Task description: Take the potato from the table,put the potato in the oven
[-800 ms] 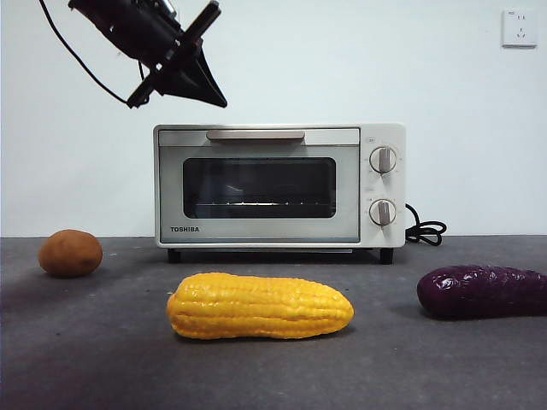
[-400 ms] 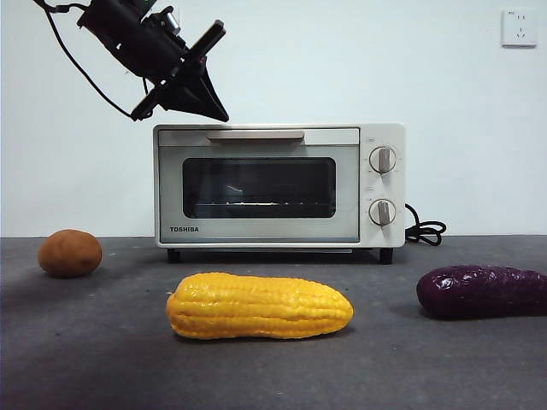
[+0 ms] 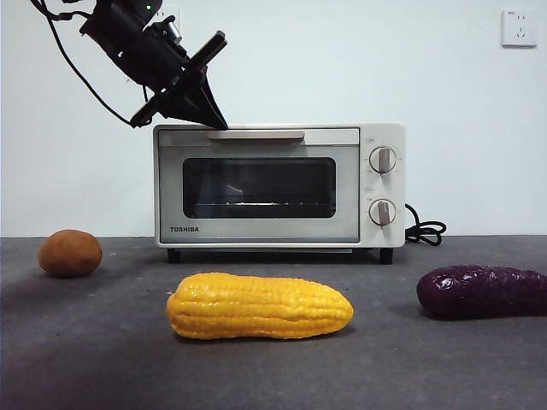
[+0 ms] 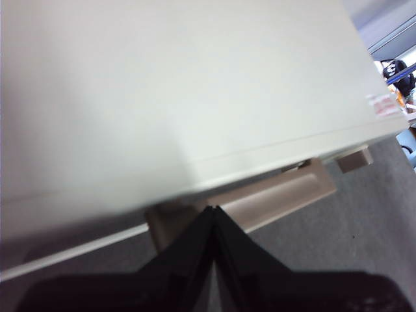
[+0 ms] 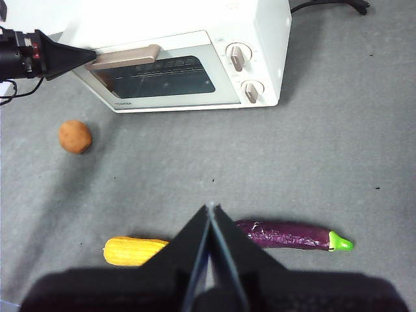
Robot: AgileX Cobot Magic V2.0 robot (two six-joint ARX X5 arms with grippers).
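Observation:
The brown potato (image 3: 70, 253) lies on the grey table (image 3: 94, 350) at the far left, also seen from above as the potato (image 5: 75, 136). The cream oven (image 3: 278, 184) stands behind with its glass door closed. My left gripper (image 3: 212, 124) is shut and empty, its tip at the left end of the oven's bar handle (image 3: 255, 134); in the left wrist view the left gripper (image 4: 212, 209) points at the handle (image 4: 273, 198). High above the table, my right gripper (image 5: 211, 207) is shut and empty.
A yellow corn cob (image 3: 259, 306) lies in front of the oven. A dark purple eggplant (image 3: 481, 291) rests at the right. The oven's black cord (image 3: 425, 231) trails behind on the right. A wall socket (image 3: 519, 27) sits high on the white wall.
The left gripper has come down and slightly right, from above the oven's left corner to the end of the door handle. Nothing else moved.

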